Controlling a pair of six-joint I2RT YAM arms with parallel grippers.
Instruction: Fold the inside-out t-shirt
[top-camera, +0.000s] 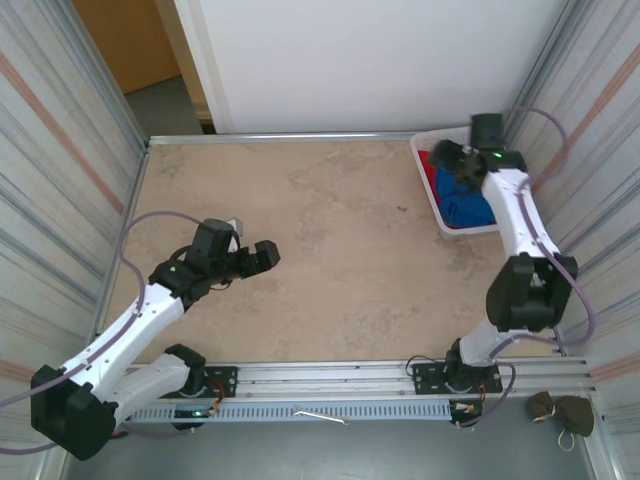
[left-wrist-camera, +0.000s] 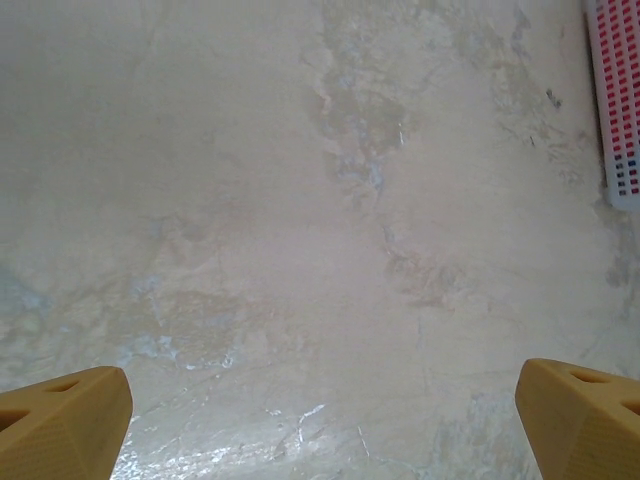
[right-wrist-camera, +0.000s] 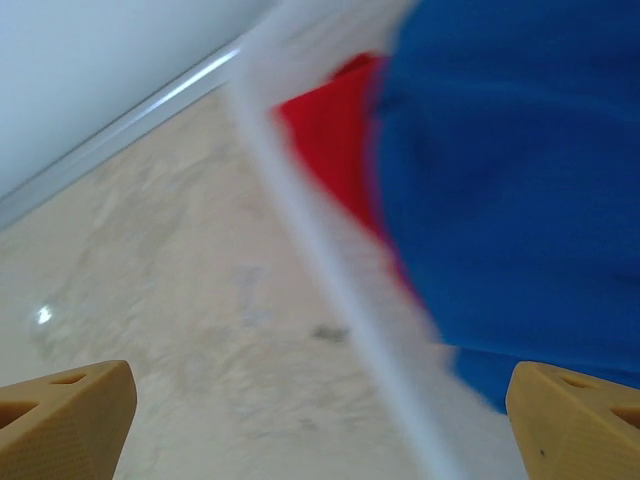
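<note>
The blue t-shirt is not out on the table. It lies bunched in a white basket in the far right corner, filling the nearer part of it. A red garment sits in the same basket on the left side of the shirt and touches it. From where I stand I can't make out any print on the shirt, only plain blue cloth.

The right arm is stretched forward along the right wall, with its pincer hanging over the far end of the basket, above the red cloth. In the right wrist view, which is blurred, the two tan fingers sit at the bottom corners, wide apart with nothing between them. Past them the white basket rim runs slantwise, with blue cloth on the right and a strip of red further back along the rim. I can't tell whether the fingers touch any cloth.

The left arm is bent over the near left part of the table, well away from the basket. Its pincer points toward the middle of the table. In its own wrist view the fingers stand as far apart as they can, holding nothing, above bare mottled stone. At the upper right edge of that view is a piece of the basket's mesh wall, with red showing through the holes.
</note>
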